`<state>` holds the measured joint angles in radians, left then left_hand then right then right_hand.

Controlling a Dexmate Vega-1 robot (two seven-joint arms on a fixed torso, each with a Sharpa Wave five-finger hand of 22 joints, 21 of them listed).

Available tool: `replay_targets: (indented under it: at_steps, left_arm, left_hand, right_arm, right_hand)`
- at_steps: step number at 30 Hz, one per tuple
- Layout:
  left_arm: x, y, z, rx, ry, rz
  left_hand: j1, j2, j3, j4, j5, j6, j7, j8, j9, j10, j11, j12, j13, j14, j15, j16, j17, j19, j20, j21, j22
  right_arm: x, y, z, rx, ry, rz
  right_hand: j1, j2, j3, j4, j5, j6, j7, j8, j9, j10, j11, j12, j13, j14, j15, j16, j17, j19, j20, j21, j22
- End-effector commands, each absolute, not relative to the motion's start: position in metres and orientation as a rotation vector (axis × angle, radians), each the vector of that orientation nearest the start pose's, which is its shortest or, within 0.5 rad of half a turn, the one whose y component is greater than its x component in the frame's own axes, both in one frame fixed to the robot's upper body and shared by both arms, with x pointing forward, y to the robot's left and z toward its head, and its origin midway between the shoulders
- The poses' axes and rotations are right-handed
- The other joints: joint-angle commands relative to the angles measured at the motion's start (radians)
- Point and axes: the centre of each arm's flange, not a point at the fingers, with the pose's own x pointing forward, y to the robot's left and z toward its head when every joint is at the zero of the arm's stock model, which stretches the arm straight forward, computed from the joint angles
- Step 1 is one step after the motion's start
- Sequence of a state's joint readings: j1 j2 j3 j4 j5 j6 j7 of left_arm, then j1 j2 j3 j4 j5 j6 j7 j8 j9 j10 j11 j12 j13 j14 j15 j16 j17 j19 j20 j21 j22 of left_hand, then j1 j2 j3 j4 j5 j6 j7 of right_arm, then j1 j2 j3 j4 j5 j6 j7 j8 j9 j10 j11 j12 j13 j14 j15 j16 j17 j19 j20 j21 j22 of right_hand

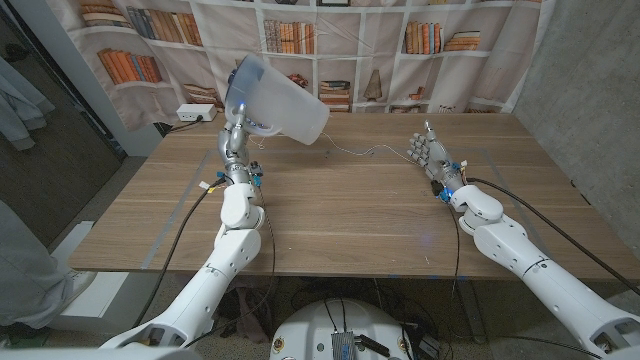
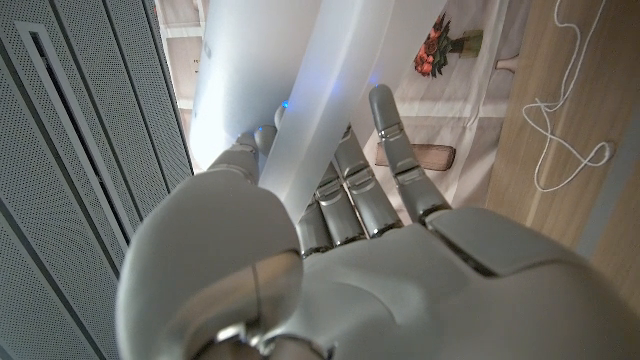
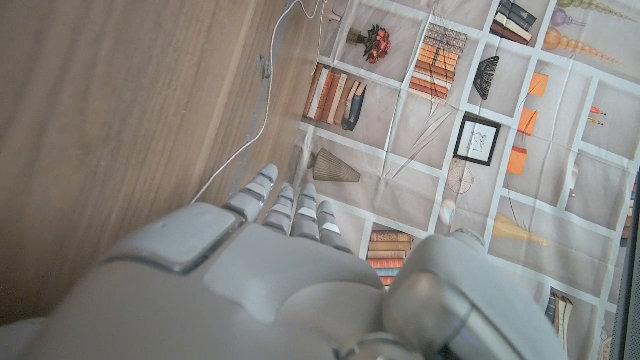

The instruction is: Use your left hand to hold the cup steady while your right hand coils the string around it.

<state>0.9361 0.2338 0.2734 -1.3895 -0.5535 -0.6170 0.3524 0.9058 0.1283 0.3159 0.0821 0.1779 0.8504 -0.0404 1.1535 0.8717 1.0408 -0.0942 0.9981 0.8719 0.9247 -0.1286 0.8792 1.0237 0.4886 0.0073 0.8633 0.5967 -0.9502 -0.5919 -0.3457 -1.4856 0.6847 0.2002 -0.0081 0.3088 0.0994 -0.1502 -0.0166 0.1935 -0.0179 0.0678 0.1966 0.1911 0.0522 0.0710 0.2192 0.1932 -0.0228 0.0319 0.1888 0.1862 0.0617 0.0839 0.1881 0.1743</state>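
Note:
A translucent white cup (image 1: 275, 100) hangs tilted in the air above the table's far left, and my left hand (image 1: 237, 135) grips it from below. In the left wrist view the fingers (image 2: 345, 185) wrap the cup's (image 2: 300, 100) pale handle. A thin white string (image 1: 365, 153) runs from under the cup across the wooden table (image 1: 340, 220) toward my right hand (image 1: 427, 152). That hand is held level at the far right with its fingers extended and apart. The string (image 3: 250, 140) reaches close to its fingertips (image 3: 280, 195), and the thumb stays clear of it. Loops of the string (image 2: 560, 150) lie on the wood.
A white power strip (image 1: 197, 113) sits at the table's far left corner. A bookshelf-print curtain (image 1: 400, 40) hangs behind the table. Black cables (image 1: 190, 215) trail along both arms. A person's grey clothing (image 1: 20, 260) shows at the left edge.

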Motion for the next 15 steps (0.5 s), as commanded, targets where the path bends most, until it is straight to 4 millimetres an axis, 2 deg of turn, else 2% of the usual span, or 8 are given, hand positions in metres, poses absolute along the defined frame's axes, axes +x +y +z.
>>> replay_targets:
  at_steps: [1,15]
  left_arm:
    - [0.61,0.241,-0.027,-0.539,-0.858,0.082]
    - [0.612,0.229,-0.033,-0.622,-0.855,0.054]
  left_hand:
    - [-0.054,0.052,0.004,-0.005,0.005,0.039,0.038,-0.002,0.005,0.029,0.025,0.098,0.098,0.001,-0.001,0.006,0.001,-0.004,0.001,0.013,0.001]
    - [-0.061,0.052,0.008,-0.009,0.006,0.044,0.048,-0.005,0.005,0.03,0.028,0.1,0.103,-0.001,0.003,0.009,0.003,-0.02,0.002,0.043,-0.001]
  right_arm:
    - [0.62,-0.294,-0.041,0.023,-0.543,0.224]
    - [0.612,-0.298,-0.042,0.029,-0.558,0.203]
  right_hand:
    - [-0.002,0.002,0.004,-0.001,0.0,0.008,0.004,0.005,0.002,-0.003,0.004,0.005,0.002,0.003,0.003,0.004,0.002,0.007,0.006,0.006,0.004]
    - [0.005,0.003,0.007,-0.006,0.0,0.004,-0.005,0.003,0.002,-0.006,0.001,0.004,0.002,0.009,-0.005,0.005,0.001,0.019,0.012,0.01,0.004]
